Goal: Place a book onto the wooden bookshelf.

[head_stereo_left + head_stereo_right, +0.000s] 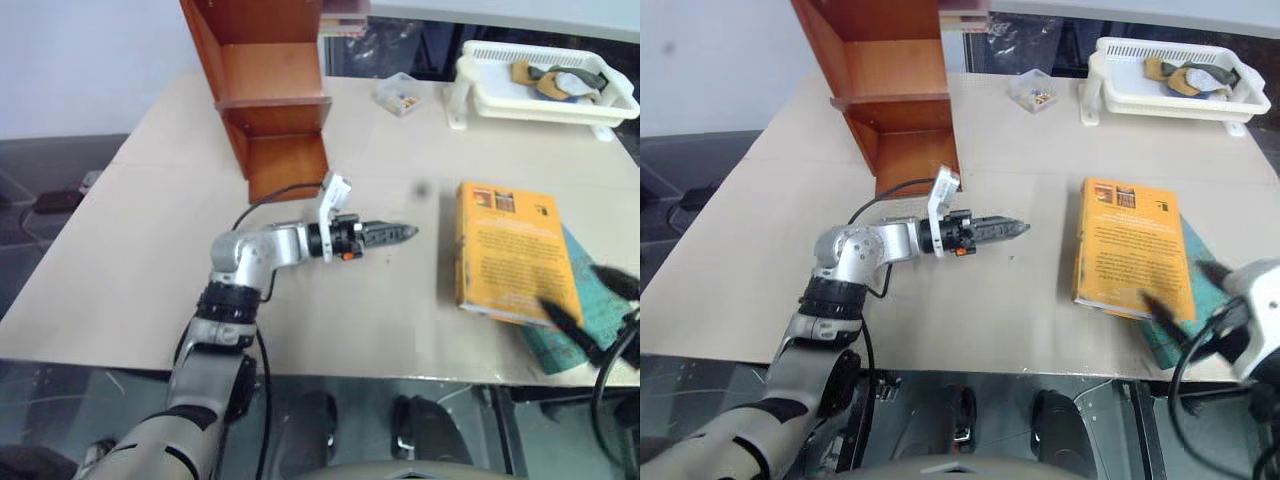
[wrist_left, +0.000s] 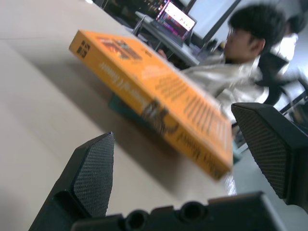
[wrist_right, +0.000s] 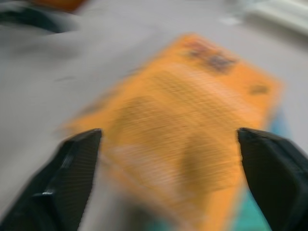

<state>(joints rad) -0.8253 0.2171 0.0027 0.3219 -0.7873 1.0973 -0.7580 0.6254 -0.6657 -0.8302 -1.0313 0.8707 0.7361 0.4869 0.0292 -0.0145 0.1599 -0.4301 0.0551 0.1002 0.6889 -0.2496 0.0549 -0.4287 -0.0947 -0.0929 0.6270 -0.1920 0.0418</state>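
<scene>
So the book (image 1: 513,252) is lying flat on the table (image 1: 130,260), partly on top of a teal book (image 1: 600,315). Right gripper (image 1: 595,315) hangs over its near corner, fingers spread wide, nothing in them. Left gripper (image 1: 395,234) points at the book's spine from a gap away, also spread and empty. The wooden bookshelf (image 1: 262,90) stands behind the left gripper.
</scene>
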